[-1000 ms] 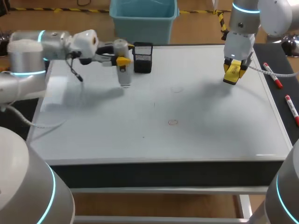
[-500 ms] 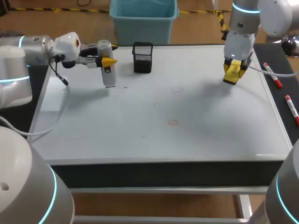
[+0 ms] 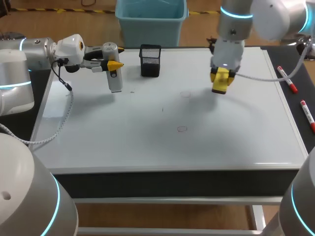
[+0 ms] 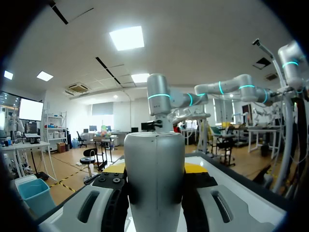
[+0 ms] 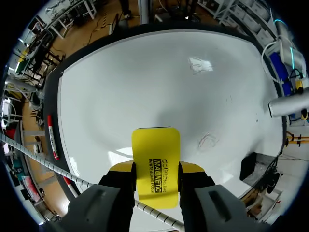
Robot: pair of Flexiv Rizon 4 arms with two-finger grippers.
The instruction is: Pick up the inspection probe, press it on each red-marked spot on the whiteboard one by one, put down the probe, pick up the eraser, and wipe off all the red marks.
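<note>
The inspection probe point(image 4: 154, 169) is running past the left wrist view's edge, its tip unseen there; the red marks point(image 3: 182, 129) are showing only faintly.

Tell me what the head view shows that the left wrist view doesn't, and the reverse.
Only the head view: the eraser in the right gripper, two faint red marks on the whiteboard, a black mesh holder and red markers. Only the left wrist view: a close look at both fingers pressing the probe's sides. Both: the left gripper holding the probe.
</note>
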